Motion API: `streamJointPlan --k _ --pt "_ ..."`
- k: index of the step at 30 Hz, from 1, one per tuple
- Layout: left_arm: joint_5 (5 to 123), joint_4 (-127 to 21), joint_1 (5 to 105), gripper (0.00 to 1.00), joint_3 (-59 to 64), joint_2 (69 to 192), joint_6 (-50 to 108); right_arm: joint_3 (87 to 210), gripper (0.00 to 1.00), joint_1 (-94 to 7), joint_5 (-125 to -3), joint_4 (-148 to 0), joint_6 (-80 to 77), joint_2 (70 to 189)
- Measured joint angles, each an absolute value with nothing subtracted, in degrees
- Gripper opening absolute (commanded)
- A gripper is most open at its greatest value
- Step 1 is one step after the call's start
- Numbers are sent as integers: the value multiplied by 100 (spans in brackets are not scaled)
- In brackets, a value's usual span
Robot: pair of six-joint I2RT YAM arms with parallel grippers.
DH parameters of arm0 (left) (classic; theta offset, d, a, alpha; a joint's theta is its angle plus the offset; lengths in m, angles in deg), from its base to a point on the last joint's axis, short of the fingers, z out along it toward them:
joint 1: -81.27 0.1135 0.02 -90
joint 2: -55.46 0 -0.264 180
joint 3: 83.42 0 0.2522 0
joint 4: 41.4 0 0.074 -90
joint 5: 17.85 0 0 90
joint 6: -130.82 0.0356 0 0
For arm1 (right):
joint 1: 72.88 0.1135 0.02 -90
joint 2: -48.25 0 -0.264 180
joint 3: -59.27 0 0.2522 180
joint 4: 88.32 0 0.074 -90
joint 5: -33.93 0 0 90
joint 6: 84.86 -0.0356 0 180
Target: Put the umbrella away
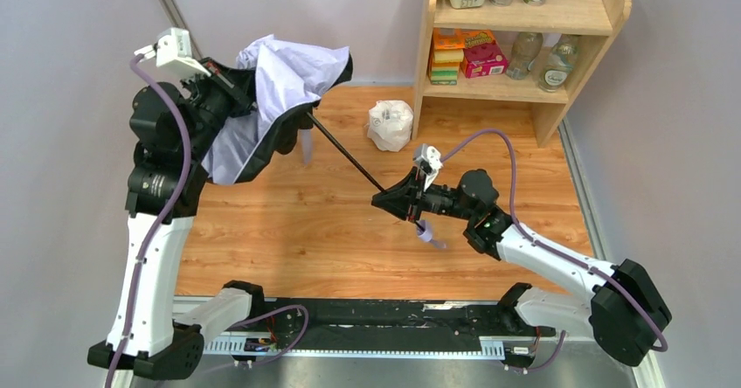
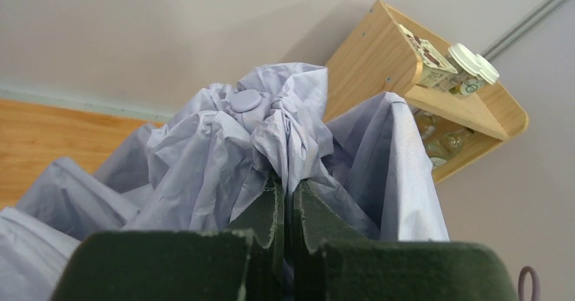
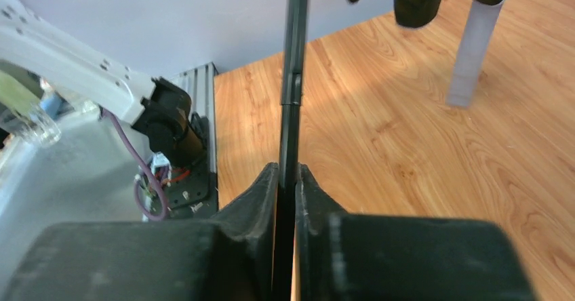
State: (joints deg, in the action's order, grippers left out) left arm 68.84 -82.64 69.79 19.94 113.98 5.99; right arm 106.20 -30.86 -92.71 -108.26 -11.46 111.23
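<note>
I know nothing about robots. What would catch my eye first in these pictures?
A half-collapsed pale lavender umbrella hangs in the air over the far left of the table, its crumpled cloth pinched by the left gripper. Its thin black shaft slants down to mid-table, where the right gripper is clamped on it. At the far right stands a stocked wooden shelf.

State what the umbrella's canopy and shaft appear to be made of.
Canopy: thin synthetic cloth, probably nylon or polyester, matte lavender; it crumples into soft folds. Shaft: likely metal, black, slightly glossy; thin, straight, with a telescoping joint.
</note>
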Motion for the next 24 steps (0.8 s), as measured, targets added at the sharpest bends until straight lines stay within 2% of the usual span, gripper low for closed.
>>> streamJointPlan --k 1,3,4,8,11,16,24 --pt "6766 -8162 6981 0 1992 11435 652 10657 61 -3086 -9201 -10716 -1105 11158" --pt "6431 -7921 6981 0 1983 11558 890 10849 81 -3024 -9083 -10406 -1011 11295" --pt "6272 -7884 6981 0 1983 11588 1067 10961 87 -2985 -8941 -10246 -991 11354" --pt "5596 -7714 6965 0 1944 11597 2031 11531 100 -2904 -8095 -9108 -1013 11501" --pt "5293 -7316 6917 0 1763 11455 2654 11743 100 -2909 -7579 -8371 -993 11468" --pt "4845 -6046 6839 0 740 10922 3076 11841 100 -2917 -6989 -7510 -856 11127" --pt "4842 -4818 6224 0 -476 10592 3242 12023 100 -3022 -6231 -7005 -724 10410"
